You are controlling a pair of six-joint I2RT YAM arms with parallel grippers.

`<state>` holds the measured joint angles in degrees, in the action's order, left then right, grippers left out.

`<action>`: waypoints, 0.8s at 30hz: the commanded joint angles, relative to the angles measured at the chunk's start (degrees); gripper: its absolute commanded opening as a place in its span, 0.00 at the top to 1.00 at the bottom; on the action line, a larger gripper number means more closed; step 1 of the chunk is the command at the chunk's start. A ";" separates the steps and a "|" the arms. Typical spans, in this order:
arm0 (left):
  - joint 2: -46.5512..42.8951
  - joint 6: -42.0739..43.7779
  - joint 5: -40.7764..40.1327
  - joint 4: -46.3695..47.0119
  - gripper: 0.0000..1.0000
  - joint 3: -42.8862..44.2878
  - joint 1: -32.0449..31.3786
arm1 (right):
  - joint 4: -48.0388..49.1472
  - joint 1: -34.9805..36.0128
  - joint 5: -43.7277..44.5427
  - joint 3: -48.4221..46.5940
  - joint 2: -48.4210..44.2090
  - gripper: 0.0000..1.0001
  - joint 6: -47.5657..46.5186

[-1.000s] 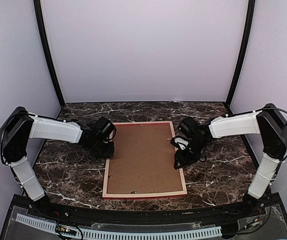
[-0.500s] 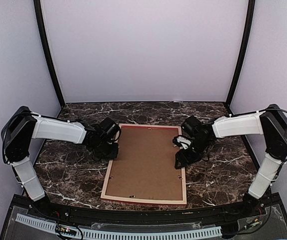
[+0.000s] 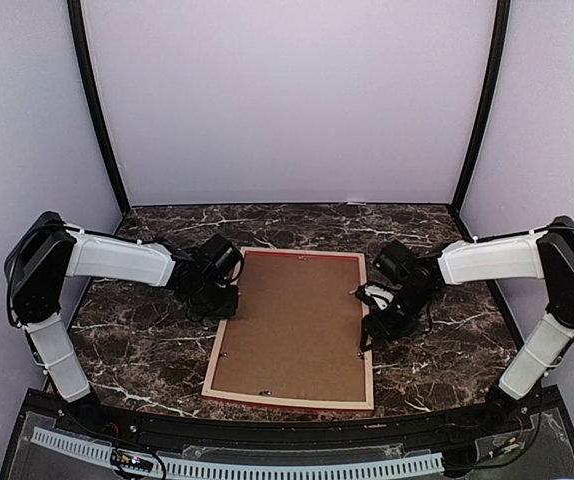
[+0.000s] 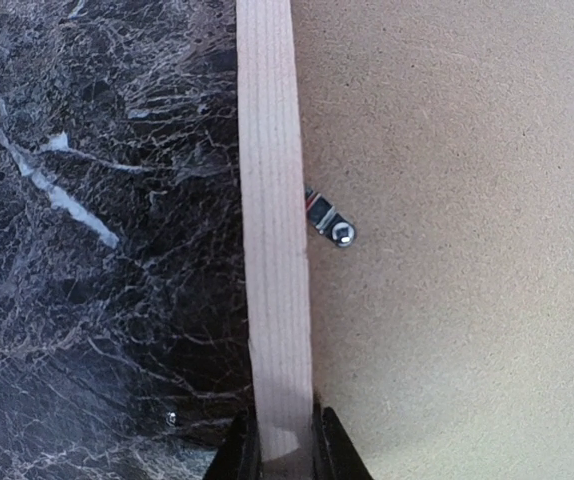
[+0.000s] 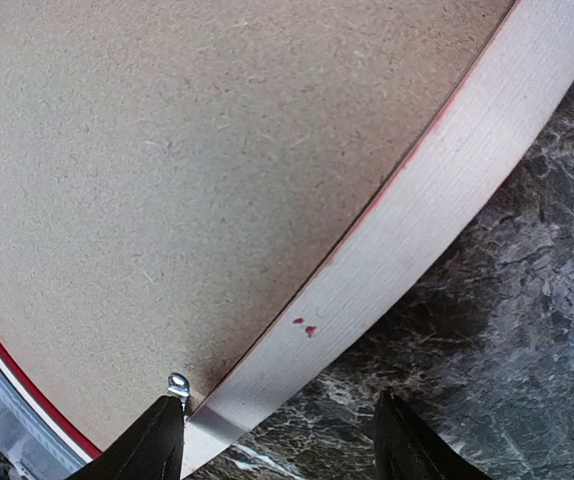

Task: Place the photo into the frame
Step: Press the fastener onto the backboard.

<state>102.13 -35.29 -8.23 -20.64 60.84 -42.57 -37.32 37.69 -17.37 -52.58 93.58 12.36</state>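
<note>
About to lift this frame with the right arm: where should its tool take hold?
Grip the frame by its right long rail, coming down from above with the right tool straddling it, one finger inside, one outside. The rail is narrow and seems raised above the backing board, so the open fingers span it; the flat board offers no edge.

I've got the left arm (image 3: 117,258) reaching fwd and inward from its base, shoulder link upright, forearm approx level, wrist tipped down. The left tool (image 3: 225,303) sits low; on the wrist cam its fingers (image 4: 237,455) are pinched on the frame (image 4: 272,200) rail, one each side. The right arm (image 3: 492,260) mirrors that, elbow high at far right, wrist angled down. The right tool (image 3: 375,328) is low too, fingers (image 5: 152,445) spread wide w/ the rail edge btwn them, not clamped.
</note>
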 commanded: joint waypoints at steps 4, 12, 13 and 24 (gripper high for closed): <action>2.02 1.41 1.20 -2.72 0.99 -0.17 -0.52 | -0.11 2.59 -0.38 0.83 0.41 0.36 1.04; 2.02 1.54 1.28 -2.74 1.00 -0.16 -0.55 | -1.54 3.96 1.79 0.38 1.57 0.41 1.16; 2.02 1.54 1.28 -2.80 0.99 -0.19 -0.51 | -1.72 4.02 2.07 0.33 1.73 0.42 1.30; 2.02 1.69 1.20 -2.98 0.99 -0.19 -0.56 | -3.90 6.51 6.77 -1.73 3.86 0.45 2.17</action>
<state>102.30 -35.16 -8.34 -20.73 61.04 -42.61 -38.96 42.85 -13.41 -54.17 95.00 13.76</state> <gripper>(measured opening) 0.166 0.559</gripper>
